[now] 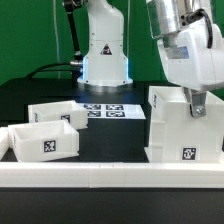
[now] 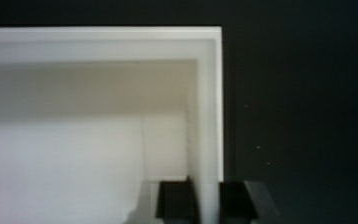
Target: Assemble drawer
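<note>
The tall white drawer housing (image 1: 182, 128) stands on the black table at the exterior view's right, with a tag low on its front. My gripper (image 1: 197, 106) reaches down onto its top edge at the right side. In the wrist view the two dark fingers (image 2: 176, 200) straddle a thin white wall of the housing (image 2: 206, 120), shut on it. Two white open-top trays lie at the exterior view's left: one nearer (image 1: 40, 140) with a tag on its front, one behind it (image 1: 58, 115).
The marker board (image 1: 106, 111) lies flat at the middle back, before the arm's white base (image 1: 104, 55). A long white border rail (image 1: 110, 176) runs along the table's front edge.
</note>
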{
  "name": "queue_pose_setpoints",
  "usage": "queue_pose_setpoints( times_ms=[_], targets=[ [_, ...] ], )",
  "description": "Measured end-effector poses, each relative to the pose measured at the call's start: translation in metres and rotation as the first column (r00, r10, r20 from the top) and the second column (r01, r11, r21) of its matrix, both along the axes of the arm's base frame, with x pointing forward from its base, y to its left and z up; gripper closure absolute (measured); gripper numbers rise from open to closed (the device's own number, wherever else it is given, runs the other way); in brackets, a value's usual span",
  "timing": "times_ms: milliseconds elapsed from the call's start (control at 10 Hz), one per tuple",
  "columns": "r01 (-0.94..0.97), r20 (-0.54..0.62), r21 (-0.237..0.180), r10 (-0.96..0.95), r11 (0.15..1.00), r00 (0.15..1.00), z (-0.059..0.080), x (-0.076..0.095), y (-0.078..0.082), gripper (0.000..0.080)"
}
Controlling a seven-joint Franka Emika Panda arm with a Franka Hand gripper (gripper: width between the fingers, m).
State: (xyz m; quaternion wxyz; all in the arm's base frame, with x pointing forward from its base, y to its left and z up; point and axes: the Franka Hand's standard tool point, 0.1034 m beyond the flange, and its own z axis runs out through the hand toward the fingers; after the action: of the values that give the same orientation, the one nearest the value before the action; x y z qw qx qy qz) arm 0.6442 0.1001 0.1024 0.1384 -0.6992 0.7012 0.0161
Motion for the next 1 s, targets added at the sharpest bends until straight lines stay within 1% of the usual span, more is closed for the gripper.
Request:
queue_pose_setpoints(
  times_ms=[300, 400, 500, 700, 800, 900, 1000],
  targets=[
    [-0.007, -0.007, -0.001, 0.007, 1.000, 1.000, 0.000, 0.001, 0.000, 0.0755],
    [-0.009, -0.006, -0.001, 0.009, 1.000, 1.000, 0.000, 0.001, 0.000, 0.0550],
    [-0.010, -0.006, -0.002, 0.010, 1.000, 1.000, 0.000, 0.001, 0.000, 0.0550],
    [-0.083, 0.008, -0.016, 0.083, 0.996, 0.997, 0.001, -0.004, 0.002, 0.0276],
    [-0.161, 0.023, -0.031, 0.162, 0.986, 0.987, 0.006, -0.008, 0.001, 0.0276],
    [-0.217, 0.034, -0.044, 0.218, 0.975, 0.975, 0.011, -0.016, 0.001, 0.0179],
    [-0.265, 0.042, -0.055, 0.268, 0.963, 0.963, 0.019, -0.026, 0.000, 0.0154]
  ],
)
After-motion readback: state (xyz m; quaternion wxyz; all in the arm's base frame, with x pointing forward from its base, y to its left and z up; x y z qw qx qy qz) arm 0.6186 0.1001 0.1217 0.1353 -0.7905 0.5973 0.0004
